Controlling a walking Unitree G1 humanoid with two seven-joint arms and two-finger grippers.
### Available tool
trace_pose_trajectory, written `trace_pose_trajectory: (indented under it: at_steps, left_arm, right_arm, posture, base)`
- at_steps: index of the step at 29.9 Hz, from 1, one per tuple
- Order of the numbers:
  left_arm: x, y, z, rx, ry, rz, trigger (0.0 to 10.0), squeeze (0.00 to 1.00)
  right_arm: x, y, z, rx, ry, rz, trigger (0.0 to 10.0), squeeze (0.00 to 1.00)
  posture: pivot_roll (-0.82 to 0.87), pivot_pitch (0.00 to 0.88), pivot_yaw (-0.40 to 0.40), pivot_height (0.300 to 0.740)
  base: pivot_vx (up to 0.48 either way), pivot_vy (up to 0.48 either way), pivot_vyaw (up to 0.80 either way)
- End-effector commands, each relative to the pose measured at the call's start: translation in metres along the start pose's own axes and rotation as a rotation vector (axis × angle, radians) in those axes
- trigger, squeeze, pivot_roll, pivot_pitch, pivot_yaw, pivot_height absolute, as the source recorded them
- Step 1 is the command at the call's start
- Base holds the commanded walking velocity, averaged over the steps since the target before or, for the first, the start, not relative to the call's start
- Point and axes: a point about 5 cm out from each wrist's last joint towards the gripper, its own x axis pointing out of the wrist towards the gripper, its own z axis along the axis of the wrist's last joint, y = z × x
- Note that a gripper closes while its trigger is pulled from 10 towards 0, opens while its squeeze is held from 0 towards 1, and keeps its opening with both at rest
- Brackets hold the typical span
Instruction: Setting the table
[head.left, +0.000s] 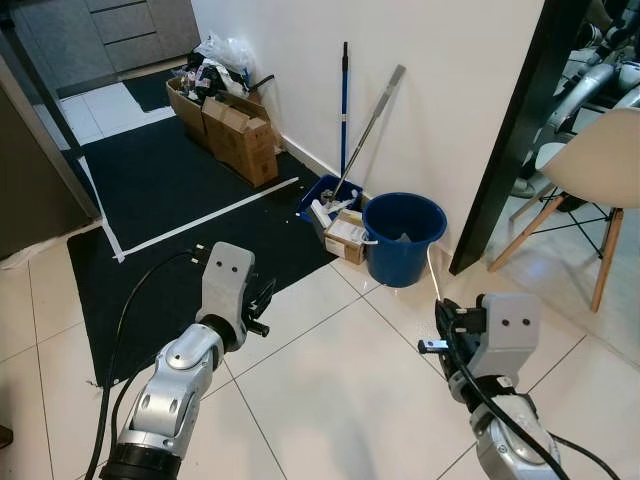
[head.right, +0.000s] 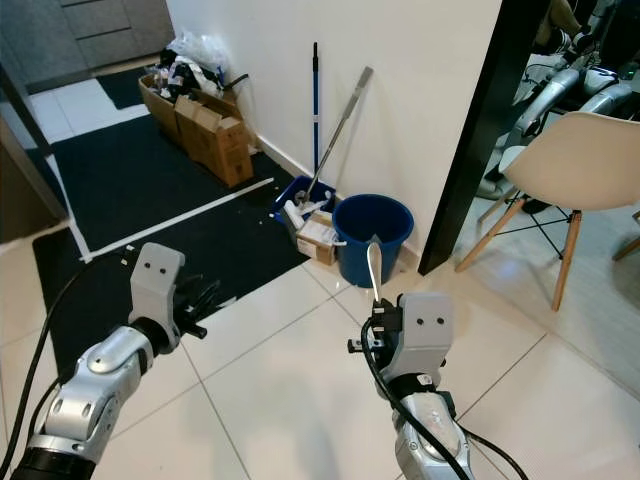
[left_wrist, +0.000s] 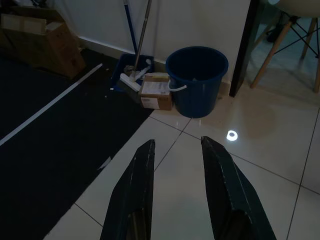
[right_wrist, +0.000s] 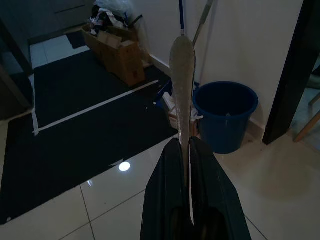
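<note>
Between right gripper (right_wrist: 189, 150) fingers: spoon (right_wrist: 182, 75).

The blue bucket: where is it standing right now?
The blue bucket stands on the tiled floor by the white wall, ahead of the robot, right of a small cardboard box.

Two silver arms ending in grey wrist blocks and black fingers

Each forearm is clad in rounded silver shells joined by black collars. A boxy grey housing with two dark screw holes is carried at each wrist. Black cables are looped beside both arms. The left gripper (left_wrist: 176, 172) and right gripper (right_wrist: 188, 167) are formed of long, tapered matte-black fingers.
</note>
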Motion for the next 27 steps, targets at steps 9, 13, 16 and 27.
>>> trace_pose_trajectory:
  at_steps: [9,13,16,27]
  left_arm:
    - [-0.0029,0.002,-0.0063,0.006,0.023,0.005,10.0,0.0]
    - [-0.0024,0.002,-0.0063,0.006,0.023,0.005,10.0,0.0]
    - [-0.0021,0.002,-0.0062,0.006,0.023,0.003,10.0,0.0]
    - [-0.0015,0.0015,-0.006,0.006,0.021,0.004,10.0,0.0]
  right_arm:
    - [-0.0021,0.0021,-0.0005,-0.008,0.006,0.009,10.0,0.0]
    - [-0.0018,0.002,-0.0007,-0.008,0.006,0.008,10.0,0.0]
    - [-0.0016,0.0019,-0.0006,-0.008,0.006,0.007,10.0,0.0]
    - [-0.0015,0.0015,-0.0006,-0.009,0.005,0.007,10.0,0.0]
  posture:
    - [-0.15,0.134,0.166,0.74]
    - [-0.15,0.133,0.166,0.74]
    - [-0.15,0.132,0.168,0.74]
    - [-0.15,0.129,0.167,0.74]
  base:
    - [0.0,0.0,0.0]
    - [0.0,0.0,0.0]
    - [0.0,0.0,0.0]
    - [0.0,0.0,0.0]
